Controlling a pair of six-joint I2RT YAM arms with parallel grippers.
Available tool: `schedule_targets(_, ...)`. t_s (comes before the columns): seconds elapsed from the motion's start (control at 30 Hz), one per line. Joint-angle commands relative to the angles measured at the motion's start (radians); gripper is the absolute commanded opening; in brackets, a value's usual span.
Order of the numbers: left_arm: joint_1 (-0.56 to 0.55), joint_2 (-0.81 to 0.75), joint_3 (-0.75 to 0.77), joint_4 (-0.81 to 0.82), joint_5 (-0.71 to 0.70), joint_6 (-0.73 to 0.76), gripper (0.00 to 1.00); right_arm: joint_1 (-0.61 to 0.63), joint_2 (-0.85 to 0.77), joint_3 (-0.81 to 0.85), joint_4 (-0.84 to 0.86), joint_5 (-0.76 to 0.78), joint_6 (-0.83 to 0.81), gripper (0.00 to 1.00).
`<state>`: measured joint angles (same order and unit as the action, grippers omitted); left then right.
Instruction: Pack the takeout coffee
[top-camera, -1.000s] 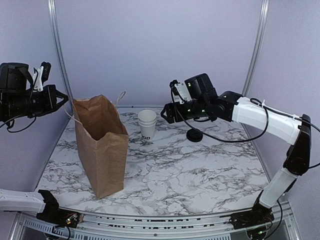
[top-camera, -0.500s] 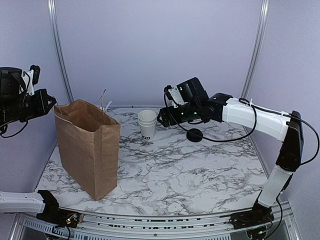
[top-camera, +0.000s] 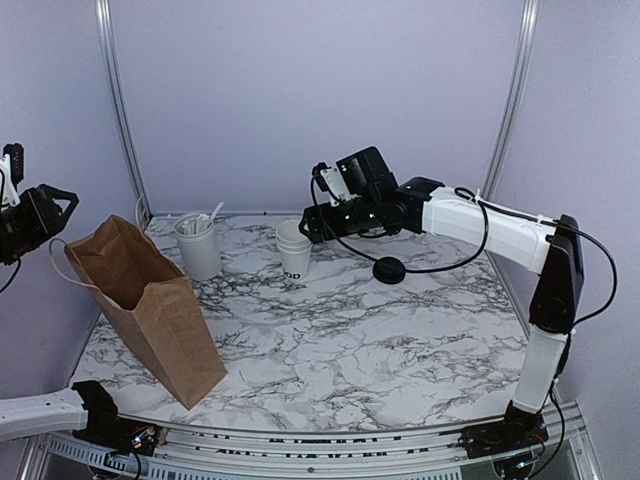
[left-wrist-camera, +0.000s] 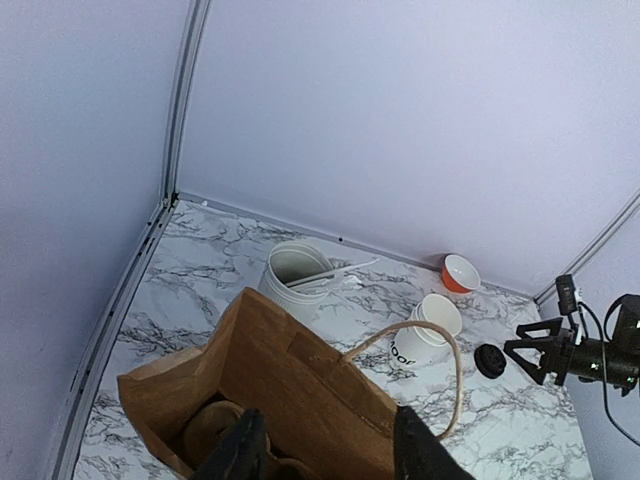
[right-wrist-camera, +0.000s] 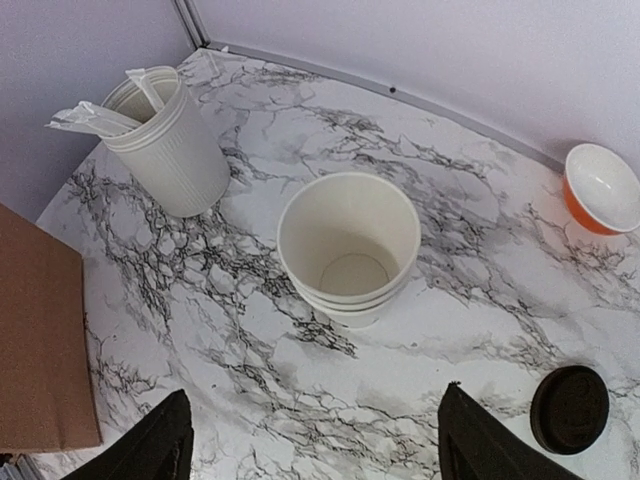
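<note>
Right fingers (right-wrist-camera: 165, 440) wide open, empty, above nested cups (right-wrist-camera: 348, 250) on bench (right-wrist-camera: 300, 400), between canister (right-wrist-camera: 165, 150) and lid (right-wrist-camera: 569, 408). Left fingers (left-wrist-camera: 240, 455) part-open at tilted bag (top-camera: 150, 310); grip unclear. Suggest: centre, pinch top rim gently, lift straight.

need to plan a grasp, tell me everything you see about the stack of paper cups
The stack of paper cups is white, tapered, several nested, with dark lettering on the side. It stands upright, open and empty, on the marble table, between the ribbed canister and the black lid. Nothing touches it but the table.
</note>
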<state>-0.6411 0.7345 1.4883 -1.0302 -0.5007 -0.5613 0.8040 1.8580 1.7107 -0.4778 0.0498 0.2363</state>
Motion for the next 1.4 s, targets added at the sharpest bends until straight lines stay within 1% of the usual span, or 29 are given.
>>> schedule_targets(0.0,0.006,-0.003,0.025,0.003,-0.027,-0.002,0.48,0.004,0.062,0.123,-0.021,-0.003,-0.007,0.81)
schedule_targets(0.17,0.005,-0.004,0.062,0.032,0.021,0.046,0.55,-0.009,0.138,0.214,-0.055,0.002,0.012,0.74)
schedule_targets(0.23,0.005,-0.001,0.074,0.053,0.072,0.079,0.58,-0.021,0.163,0.243,-0.067,0.002,0.024,0.7)
schedule_targets(0.3,0.006,0.006,0.081,0.076,0.133,0.11,0.64,-0.036,0.189,0.266,-0.077,-0.007,0.037,0.67)
schedule_targets(0.37,0.006,0.022,0.089,0.095,0.201,0.136,0.73,-0.052,0.214,0.287,-0.087,-0.026,0.048,0.63)
schedule_targets(0.5,0.006,0.07,0.092,0.128,0.335,0.164,0.95,-0.073,0.26,0.327,-0.105,-0.048,0.056,0.57)
schedule_targets(0.53,0.006,0.082,0.088,0.143,0.368,0.169,0.99,-0.075,0.272,0.338,-0.11,-0.05,0.054,0.56)
schedule_targets(0.63,0.006,0.106,0.075,0.206,0.458,0.175,0.99,-0.082,0.308,0.377,-0.122,-0.063,0.055,0.51)
schedule_targets(0.77,0.003,0.13,0.038,0.3,0.579,0.146,0.99,-0.081,0.347,0.416,-0.135,-0.066,0.059,0.47)
schedule_targets(0.87,-0.009,0.141,0.007,0.343,0.628,0.135,0.99,-0.084,0.369,0.431,-0.141,-0.062,0.063,0.45)
schedule_targets(0.93,-0.028,0.141,-0.01,0.365,0.637,0.129,0.99,-0.085,0.379,0.436,-0.143,-0.062,0.067,0.44)
schedule_targets(1.03,-0.113,0.158,-0.023,0.377,0.606,0.121,0.99,-0.086,0.386,0.435,-0.143,-0.054,0.072,0.43)
schedule_targets(1.17,-0.262,0.191,-0.044,0.396,0.488,0.121,0.99,-0.089,0.398,0.438,-0.137,-0.05,0.08,0.41)
schedule_targets(1.37,-0.401,0.235,-0.097,0.473,0.382,0.098,0.99,-0.093,0.436,0.474,-0.143,-0.056,0.094,0.37)
